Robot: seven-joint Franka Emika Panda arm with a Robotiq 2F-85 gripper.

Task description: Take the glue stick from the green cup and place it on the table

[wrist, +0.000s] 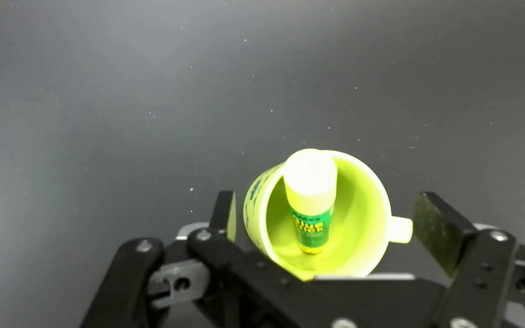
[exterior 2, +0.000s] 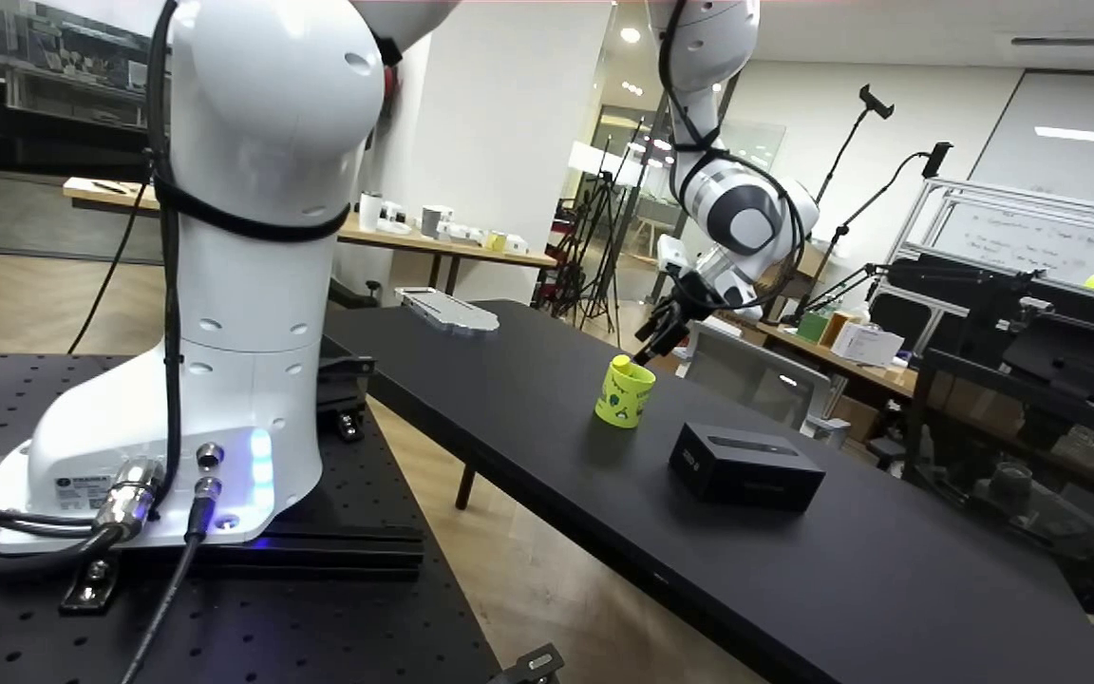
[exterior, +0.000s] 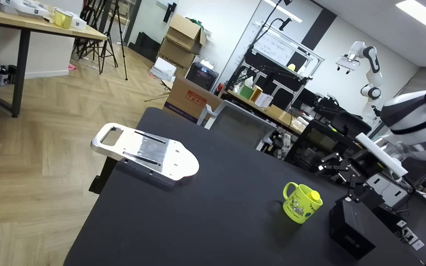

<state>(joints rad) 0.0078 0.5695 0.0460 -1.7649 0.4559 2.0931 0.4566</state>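
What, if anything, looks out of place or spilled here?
The white slicer looks odd: one end juts past the edge of the black table. A glue stick in the green cup seems unusual too. I see no spill.

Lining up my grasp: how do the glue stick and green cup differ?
The glue stick is slim; the green cup is wider, with a handle. The stick bears a green label; the cup, printed drawings. The stick sits inside the cup, which stands on the table. Both are roughly cylindrical.
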